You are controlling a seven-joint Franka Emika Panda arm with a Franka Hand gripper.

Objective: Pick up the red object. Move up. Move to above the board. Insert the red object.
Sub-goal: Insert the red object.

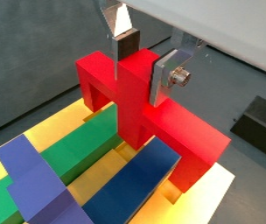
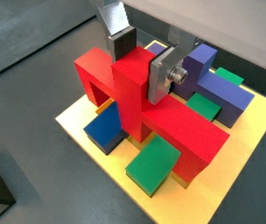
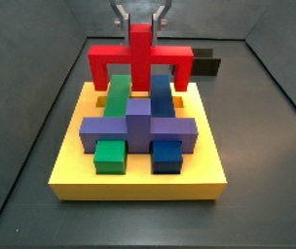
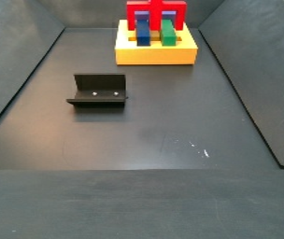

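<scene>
Dark grey floor (image 4: 145, 121), matte, ringed by low dark walls that slope up at the sides; faint scuffs and pale specks show on it in a side view. The fixture (image 4: 98, 91) stands alone on the floor, well apart from everything else.

The board (image 3: 137, 175) sits flat on the floor near the far wall in a side view (image 4: 156, 54), a thick yellow slab. On it: a purple cross-shaped block (image 3: 139, 129), green blocks (image 3: 109, 154) and blue blocks (image 3: 167, 154) lying in parallel strips.

The red object (image 3: 140, 60) is over the board's rear part, upright, bar horizontal, its two legs reaching down on either side of the green and blue strips. Whether the legs are fully seated cannot be told.

The gripper (image 1: 139, 54) is directly above, fingers (image 1: 168, 74) closed narrow on the red central post, one silver plate on each side, visible in both wrist views (image 2: 143, 63).

A dark block (image 3: 206, 66) lies just behind the board, partly hidden.
</scene>
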